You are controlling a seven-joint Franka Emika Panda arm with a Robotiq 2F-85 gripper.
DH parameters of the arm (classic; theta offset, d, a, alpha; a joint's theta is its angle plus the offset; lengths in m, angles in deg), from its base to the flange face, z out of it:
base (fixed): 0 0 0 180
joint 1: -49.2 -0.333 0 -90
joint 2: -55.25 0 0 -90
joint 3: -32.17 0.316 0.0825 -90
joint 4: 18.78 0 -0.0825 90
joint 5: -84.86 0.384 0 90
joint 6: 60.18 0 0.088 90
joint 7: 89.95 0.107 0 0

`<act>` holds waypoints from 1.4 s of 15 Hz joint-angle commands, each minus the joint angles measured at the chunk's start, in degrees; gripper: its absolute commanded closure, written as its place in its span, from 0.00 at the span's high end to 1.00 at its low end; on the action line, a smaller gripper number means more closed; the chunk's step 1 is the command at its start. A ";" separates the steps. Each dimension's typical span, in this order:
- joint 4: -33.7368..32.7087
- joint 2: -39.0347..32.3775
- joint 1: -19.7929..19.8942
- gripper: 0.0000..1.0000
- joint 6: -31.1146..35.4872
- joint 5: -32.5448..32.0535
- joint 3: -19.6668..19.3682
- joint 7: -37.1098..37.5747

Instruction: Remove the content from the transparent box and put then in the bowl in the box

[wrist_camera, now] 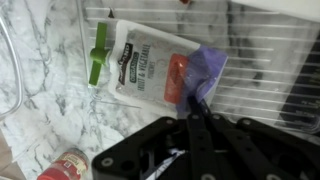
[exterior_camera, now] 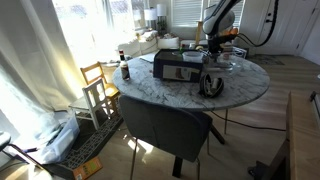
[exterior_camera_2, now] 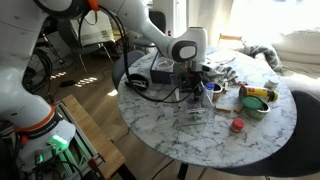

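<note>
My gripper (wrist_camera: 196, 104) hangs over the transparent box (wrist_camera: 262, 58), a clear ribbed container that also shows in an exterior view (exterior_camera_2: 195, 110). The fingers are pressed together on the purple end of a white snack pouch with a dark label and a red patch (wrist_camera: 140, 58). The large dark grey box stands further along the table in both exterior views (exterior_camera: 175, 68) (exterior_camera_2: 150, 70). A bowl with green contents (exterior_camera_2: 257, 100) sits on the marble table. The gripper shows in both exterior views (exterior_camera: 212, 58) (exterior_camera_2: 190, 88).
A green clip (wrist_camera: 98, 55) and a red-lidded jar (wrist_camera: 65, 165) lie on the marble table (wrist_camera: 40, 110) beside the pouch. A black round object (exterior_camera: 212, 85) stands near the table edge. A dark bottle (exterior_camera: 125, 70) stands at the far side. A chair (exterior_camera: 165, 125) is at the table.
</note>
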 commanded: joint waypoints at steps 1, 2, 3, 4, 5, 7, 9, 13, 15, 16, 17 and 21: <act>3.19 4.82 -0.54 0.00 -0.66 0.33 0.58 -1.13; 4.13 6.29 -0.71 0.00 -0.27 0.35 0.71 -1.34; 5.06 7.95 -0.78 0.00 -0.09 0.49 0.95 -1.71; 6.19 9.83 -0.92 0.00 0.27 0.50 1.12 -2.03; 7.21 11.54 -0.97 0.00 0.27 0.52 1.35 -2.41; 9.70 15.35 -1.02 0.00 0.79 0.54 1.86 -3.23; 12.46 19.17 -1.28 0.00 1.62 0.04 2.11 -3.81; 17.89 26.61 -1.39 0.00 2.94 0.56 2.92 -5.37; 21.27 30.73 -1.51 0.00 5.10 0.73 3.46 -6.42; 23.24 33.08 -1.58 0.00 6.72 1.01 3.86 -7.09; 24.80 35.12 -1.59 0.00 7.76 1.46 4.29 -7.95; 30.42 42.55 -1.89 0.00 12.23 7.34 7.14 -14.55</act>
